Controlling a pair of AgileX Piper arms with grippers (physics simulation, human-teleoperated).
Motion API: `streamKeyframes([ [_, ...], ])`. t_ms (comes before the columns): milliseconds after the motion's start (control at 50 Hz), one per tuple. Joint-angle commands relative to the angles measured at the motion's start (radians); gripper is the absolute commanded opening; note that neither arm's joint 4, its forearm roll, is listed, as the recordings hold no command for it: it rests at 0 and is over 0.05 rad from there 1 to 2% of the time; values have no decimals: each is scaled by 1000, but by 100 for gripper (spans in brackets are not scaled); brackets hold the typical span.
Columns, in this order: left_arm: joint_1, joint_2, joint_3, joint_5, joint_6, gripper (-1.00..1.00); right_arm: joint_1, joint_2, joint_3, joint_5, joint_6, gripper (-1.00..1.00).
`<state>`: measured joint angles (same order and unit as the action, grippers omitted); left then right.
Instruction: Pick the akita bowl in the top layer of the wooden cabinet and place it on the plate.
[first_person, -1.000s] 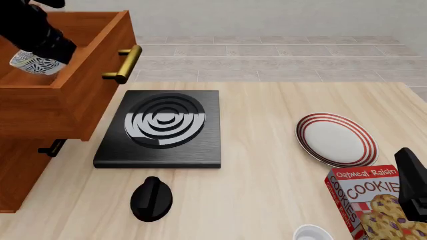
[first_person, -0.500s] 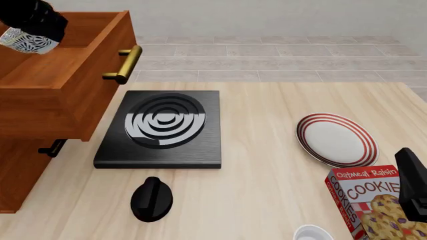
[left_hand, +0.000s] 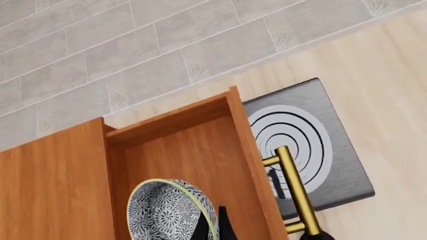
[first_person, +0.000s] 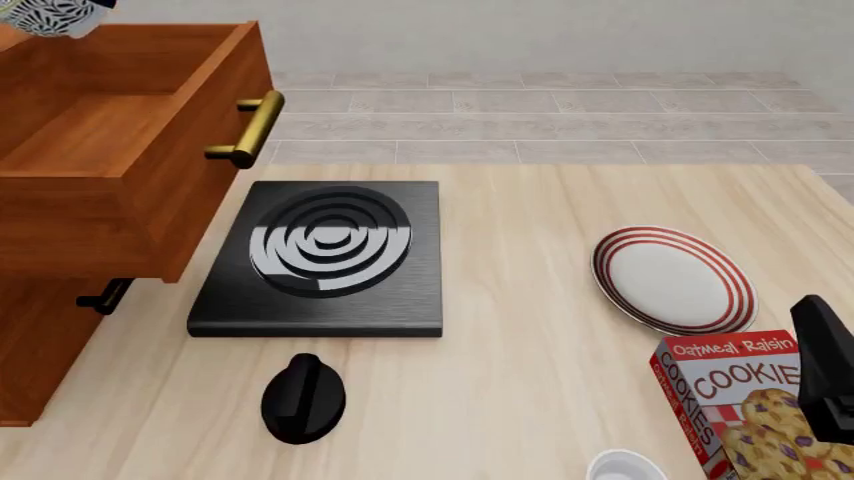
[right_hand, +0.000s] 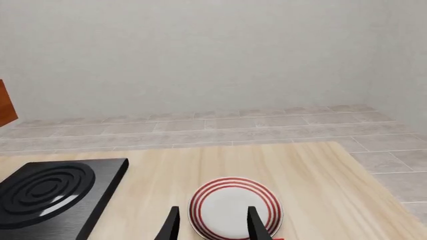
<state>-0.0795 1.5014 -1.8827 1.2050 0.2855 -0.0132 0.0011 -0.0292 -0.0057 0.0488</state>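
The akita bowl (left_hand: 170, 210), white with a dense dark pattern, hangs above the open top layer (left_hand: 193, 155) of the wooden cabinet (first_person: 54, 330). My left gripper (left_hand: 212, 226) is shut on its rim, one finger inside and one outside. In the front view only the bowl's (first_person: 51, 16) lower part shows at the top left corner, clear of the drawer (first_person: 127, 150), which holds nothing. The plate (first_person: 674, 278) with red rings lies at the right of the table. Near it, my right gripper (right_hand: 212, 222) is open, holding nothing, with the plate (right_hand: 233, 207) beyond its fingers.
A black stove (first_person: 327, 255) with spiral rings sits in front of the cabinet, under the drawer's brass handle (first_person: 247, 128). A black knob-shaped object (first_person: 304, 398) lies nearer me. A cookie box (first_person: 741, 410) and a white round object (first_person: 625, 468) stand at the lower right.
The left gripper has lifted the bowl up out of the drawer, toward the top left corner of the front view. The right arm has not moved.
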Motion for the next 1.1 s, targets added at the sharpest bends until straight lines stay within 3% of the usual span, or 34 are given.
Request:
streamKeyframes([
  [20, -47, 4, -79, 10, -30, -100, 0, 0, 1, -1, 0, 100],
  [360, -177, 25, -149, 14, -92, -100, 2, 0, 1, -3, -5, 100],
  [1100, -372, 96, -223, -13, -87, -100, -4, -1, -3, -6, -13, 100],
])
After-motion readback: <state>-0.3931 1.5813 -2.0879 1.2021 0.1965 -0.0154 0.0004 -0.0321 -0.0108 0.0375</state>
